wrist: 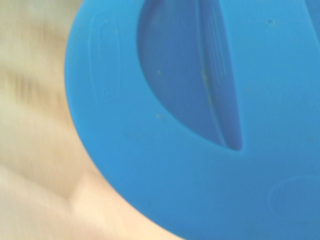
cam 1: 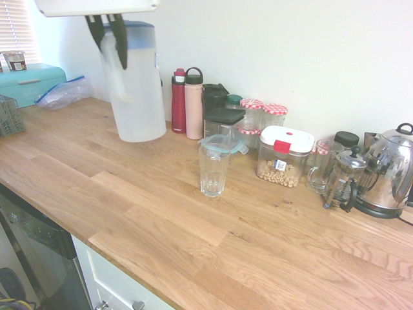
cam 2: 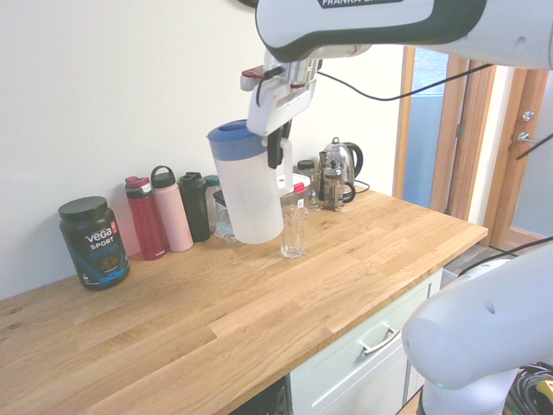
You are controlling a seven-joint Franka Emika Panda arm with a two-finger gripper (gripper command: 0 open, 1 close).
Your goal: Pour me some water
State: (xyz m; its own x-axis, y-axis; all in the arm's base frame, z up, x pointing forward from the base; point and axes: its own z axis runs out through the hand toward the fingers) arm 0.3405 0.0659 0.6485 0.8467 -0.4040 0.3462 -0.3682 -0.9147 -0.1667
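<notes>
Blue lid [wrist: 115, 165] fills most of the wrist view, topping the jug [cam 1: 137, 97], which hangs at eleven o'clock in the first exterior view, slightly tilted and apparently above the surface [cam 1: 161, 213]. The pincer [cam 2: 275, 151] is clenched on its side handle [cam 2: 286, 171]; a heavy load could make the jug swing or twist there. Rightward, the pink bottle [cam 1: 193, 106] could get knocked if the base swings wide. Further right, at about four o'clock from the jug, the clear glass [cam 1: 213, 171] could tip if bumped, or be missed if the spout isn't lined up (or if the lid's opening faces wrongly, which I can't confirm). Tilting too fast would probably splash.

The jug looks tall, frosted white and cloudy, a small sticker near its top; I can't make out the water level.
</notes>
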